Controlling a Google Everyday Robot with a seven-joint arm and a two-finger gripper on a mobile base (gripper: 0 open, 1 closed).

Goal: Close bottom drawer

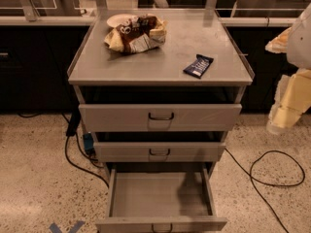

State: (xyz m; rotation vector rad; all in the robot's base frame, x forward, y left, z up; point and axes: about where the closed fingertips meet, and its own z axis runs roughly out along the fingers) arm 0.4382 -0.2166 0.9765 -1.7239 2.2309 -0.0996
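The bottom drawer (pixel 160 198) of the grey metal cart is pulled far out toward me. Its plain grey tray is bare, and its front (pixel 160 224) with a small dark wire handle (pixel 162 227) lies at the bottom edge of the camera view. The middle drawer (pixel 159 151) and the taller top drawer (pixel 160 117) stand above it, each out only slightly. My gripper (pixel 286 106) is at the right edge of the view, well right of the cart and well above the height of the top drawer, touching nothing.
On the cart top (pixel 160 57) lie a crumpled snack bag with a white plate (pixel 135 32) and a dark blue snack bar (pixel 198 65). Black cables (pixel 272 174) loop on the speckled floor right and left of the cart. Dark counters stand behind.
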